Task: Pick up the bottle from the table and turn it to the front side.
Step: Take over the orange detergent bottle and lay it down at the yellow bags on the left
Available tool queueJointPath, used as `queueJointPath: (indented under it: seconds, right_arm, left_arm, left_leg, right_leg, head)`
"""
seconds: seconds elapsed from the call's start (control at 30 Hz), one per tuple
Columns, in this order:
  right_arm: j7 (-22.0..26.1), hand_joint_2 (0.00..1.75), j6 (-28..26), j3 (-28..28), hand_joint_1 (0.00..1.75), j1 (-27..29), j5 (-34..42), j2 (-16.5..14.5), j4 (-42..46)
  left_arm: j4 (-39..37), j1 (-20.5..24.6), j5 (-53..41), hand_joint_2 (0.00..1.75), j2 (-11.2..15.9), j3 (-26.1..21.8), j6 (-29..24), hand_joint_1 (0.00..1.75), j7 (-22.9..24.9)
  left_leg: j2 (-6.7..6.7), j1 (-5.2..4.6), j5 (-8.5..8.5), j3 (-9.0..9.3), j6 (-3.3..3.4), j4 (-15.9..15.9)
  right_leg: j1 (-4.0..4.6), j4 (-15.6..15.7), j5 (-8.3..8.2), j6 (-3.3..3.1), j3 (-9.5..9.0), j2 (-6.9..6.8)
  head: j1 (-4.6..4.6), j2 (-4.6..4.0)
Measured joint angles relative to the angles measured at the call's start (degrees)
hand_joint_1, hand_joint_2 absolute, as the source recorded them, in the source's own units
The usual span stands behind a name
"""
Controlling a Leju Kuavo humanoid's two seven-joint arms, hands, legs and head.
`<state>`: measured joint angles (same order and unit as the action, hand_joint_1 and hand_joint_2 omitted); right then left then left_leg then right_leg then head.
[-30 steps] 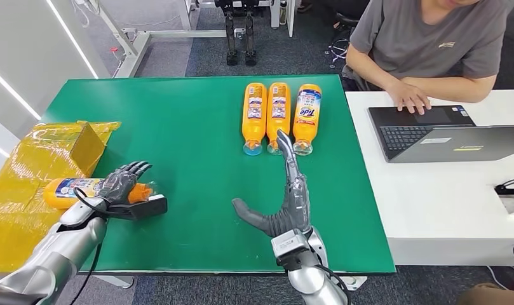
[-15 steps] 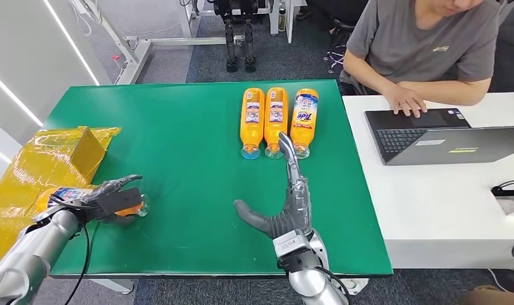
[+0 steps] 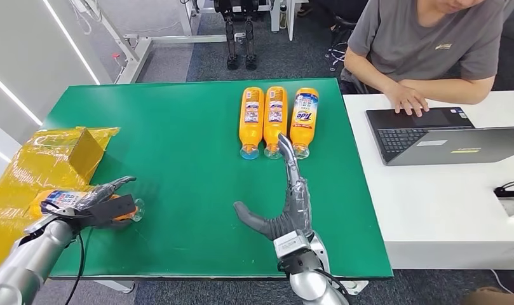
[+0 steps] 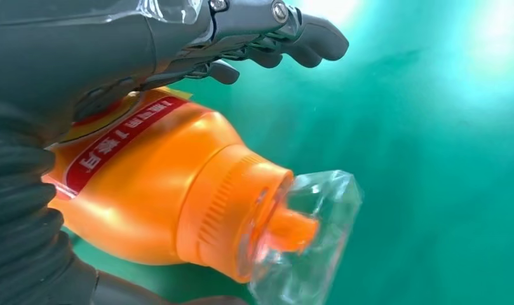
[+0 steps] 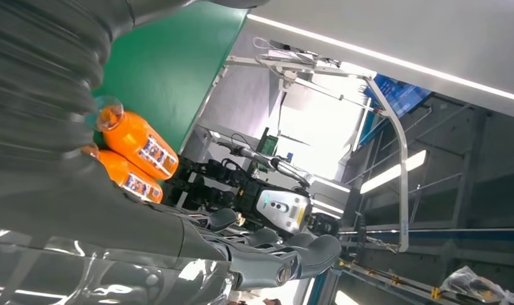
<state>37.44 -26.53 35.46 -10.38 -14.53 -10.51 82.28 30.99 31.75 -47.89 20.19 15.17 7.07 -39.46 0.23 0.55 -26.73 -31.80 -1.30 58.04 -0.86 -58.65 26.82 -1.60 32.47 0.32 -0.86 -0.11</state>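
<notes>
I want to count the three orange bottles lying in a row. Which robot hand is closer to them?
The right hand; its longest finger reaches almost to the three bottles. The left hand is far across the table, open over another bottle.

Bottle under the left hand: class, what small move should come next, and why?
Probably closing the hand, then a short lift and a roll of the wrist. The left hand is open over the bottle, its fingers not yet closed around the body, and the bottle lies low at the table edge. Its label faces partly sideways, so clearance should come before turning it to the front.
</notes>
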Motion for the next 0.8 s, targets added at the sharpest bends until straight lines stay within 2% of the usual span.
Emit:
queueJointPath:
  seconds: [0.23, 0.53, 0.8]
  right_arm:
    - [-0.3, 1.75, 0.0, -0.5, 0.00, 0.8, -0.4, 0.0, 0.7]
    - [0.5, 1.75, -0.1, -1.2, 0.00, 2.3, -0.4, 0.0, 1.0]
    - [1.1, 1.75, -0.2, -2.1, 0.00, 3.4, -0.4, 0.0, 1.2]
  left_arm:
    - [4.2, -1.6, 1.1, 1.75, -0.5, -0.2, -2.2, 0.00, -0.2]
    - [4.8, -1.8, -1.7, 1.75, -2.5, -0.2, -12.5, 0.00, 1.1]
    - [4.7, -1.8, -2.7, 1.75, -3.5, -0.6, -15.8, 0.00, 1.1]
  left_leg:
    - [-0.10, 0.00, 0.03, -0.20, -0.02, 0.0]
    - [-0.11, 0.02, 0.05, -0.66, 0.02, 0.2]
    - [-0.12, 0.04, 0.06, -0.63, 0.02, 0.2]
  right_leg:
    - [0.00, 0.0, -0.01, 0.02, 0.13, -0.09]
    - [0.00, 0.1, -0.07, 0.07, 0.55, -0.07]
    - [0.01, 0.1, -0.10, 0.09, 0.91, -0.05]
  head:
    - [0.01, 0.00]
    - [0.03, 0.00]
    - [0.01, 0.00]
